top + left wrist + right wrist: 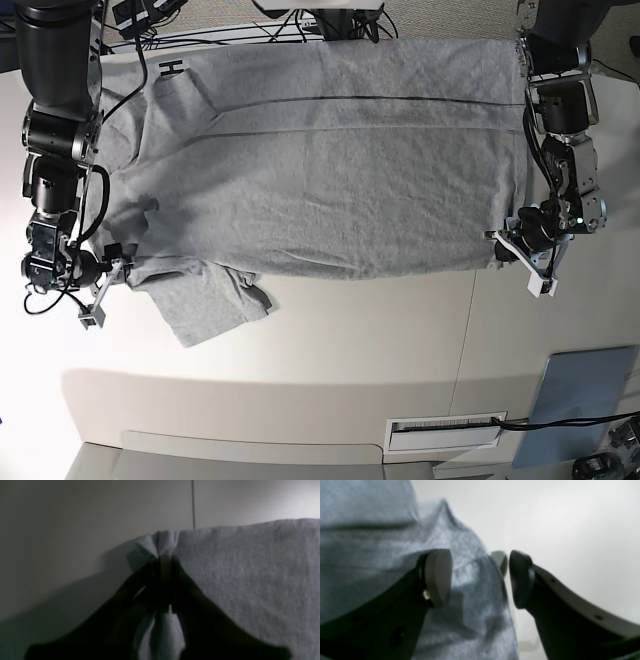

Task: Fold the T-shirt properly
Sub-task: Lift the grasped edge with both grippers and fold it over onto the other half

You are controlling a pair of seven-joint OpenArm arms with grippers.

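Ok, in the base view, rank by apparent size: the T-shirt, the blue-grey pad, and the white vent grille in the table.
1. T-shirt, by far the largest; it covers most of the table's width.
2. Blue-grey pad, though the frame edge cuts it off.
3. Vent grille, a narrow strip, smallest.

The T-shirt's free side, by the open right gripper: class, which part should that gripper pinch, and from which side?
Pinch the T-shirt at its shoulder edge above the short sleeve, approaching from the bare table beyond that edge. The right gripper already straddles that edge; the left gripper pinches the opposite hem corner.
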